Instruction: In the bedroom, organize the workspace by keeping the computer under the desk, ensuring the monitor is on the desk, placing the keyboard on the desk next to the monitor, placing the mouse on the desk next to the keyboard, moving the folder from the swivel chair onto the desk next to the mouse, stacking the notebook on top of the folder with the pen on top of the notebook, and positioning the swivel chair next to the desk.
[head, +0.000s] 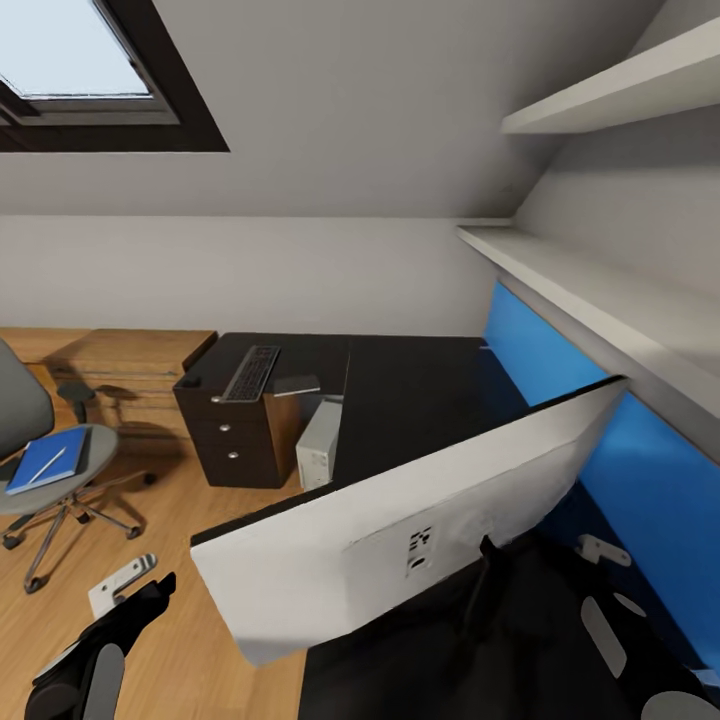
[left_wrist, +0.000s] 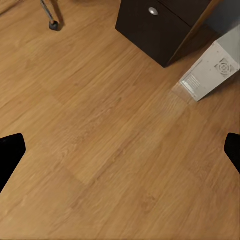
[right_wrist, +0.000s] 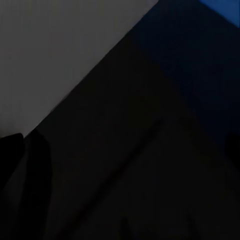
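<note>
The monitor (head: 420, 520) hides the near desk (head: 410, 400); its stand seems dim.

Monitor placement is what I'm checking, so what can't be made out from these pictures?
- Monitor, head view: its grey back hides the screen; the stand's base is lost in shadow.
- Right end effector, right wrist view: too dark to judge.
- Mouse, head view: too small to confirm.
- Swivel chair, head view: cut by the edge.

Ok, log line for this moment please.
wide grey-backed monitor: on black desk, tilted | slim dark keyboard: on desk | blue folder: on grey swivel chair
</note>
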